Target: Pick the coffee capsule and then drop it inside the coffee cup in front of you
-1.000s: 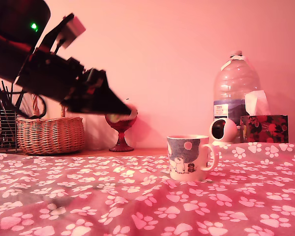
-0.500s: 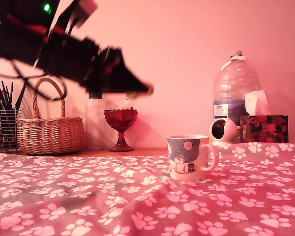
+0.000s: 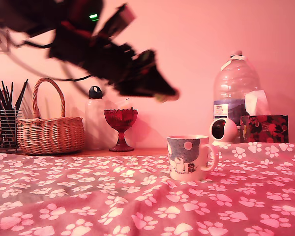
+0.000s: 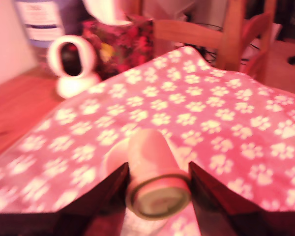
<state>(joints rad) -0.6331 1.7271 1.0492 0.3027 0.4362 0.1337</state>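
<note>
- The gripper (image 4: 157, 189) was seen in the wrist view with its two dark fingers (image 4: 105, 196) closed against the sides of one coffee capsule (image 4: 155, 172); the capsule was clamped between them, rim end toward the camera.
- In the exterior view the gripper (image 3: 167, 92) was held high in the air, blurred, left of and above the coffee cup (image 3: 189, 157), well apart from it. A small pale patch at the tip may have been the capsule; this could not be told for certain.
- One coffee cup was counted: it stood upright on the paw-print cloth (image 3: 88, 201), handle toward the exterior view's right, bear figures on its side. In the wrist view a pale curved rim showed just behind the capsule; whether this was the cup could not be told.
- One red goblet (image 3: 121, 129) was noted farther back, left of the cup, something pale resting in its bowl.
- One wicker basket (image 3: 50, 132) stood at the far left, with one wire holder of pencils (image 3: 2, 123) beside it at the edge.
- One small bottle (image 3: 94, 118) with a dark cap stood between basket and goblet.
- One large water bottle (image 3: 235, 88), one small round white camera (image 3: 223, 130) and one tissue box (image 3: 264, 128) were grouped at the far right.
- A wooden chair (image 4: 236, 34) was seen beyond the table in the wrist view.
</note>
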